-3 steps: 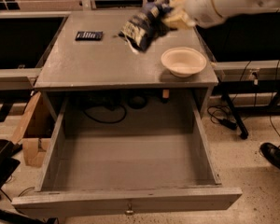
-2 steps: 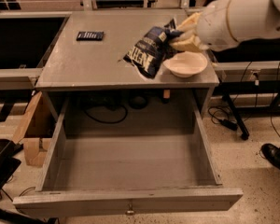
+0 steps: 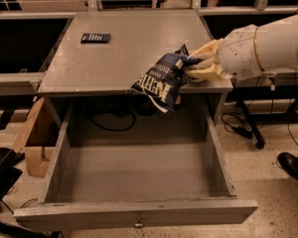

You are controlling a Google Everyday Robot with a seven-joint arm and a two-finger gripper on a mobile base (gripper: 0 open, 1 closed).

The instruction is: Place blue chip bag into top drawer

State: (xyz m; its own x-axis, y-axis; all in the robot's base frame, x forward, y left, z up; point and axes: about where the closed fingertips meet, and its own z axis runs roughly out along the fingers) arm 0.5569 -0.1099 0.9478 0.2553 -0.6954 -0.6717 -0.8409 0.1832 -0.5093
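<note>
**Chip bag held at the counter's front edge, above the open drawer**

The end effector (image 3: pixel 198 67) reaches in from the right, over the front right part of the counter (image 3: pixel 129 43). Its pale fingers (image 3: pixel 208 51) are closed on the top of the blue chip bag (image 3: pixel 161 81), pinching the crumpled foil. The bag hangs tilted down and to the left, its white lettering facing the camera. Its lower corner dips past the counter's front edge, over the back of the top drawer (image 3: pixel 57 152). Whether the bag touches the counter cannot be told.

The drawer is pulled fully out, with a small knob (image 3: pixel 138 225) at the centre of its front. A small dark packet (image 3: pixel 95 37) lies flat on the counter's far left, well apart from the bag. Cables (image 3: pixel 111 120) hang under the counter behind the drawer, a cardboard box (image 3: pixel 32 143) sits on the floor to the left, and a dark shoe (image 3: pixel 293 165) shows at the right.
</note>
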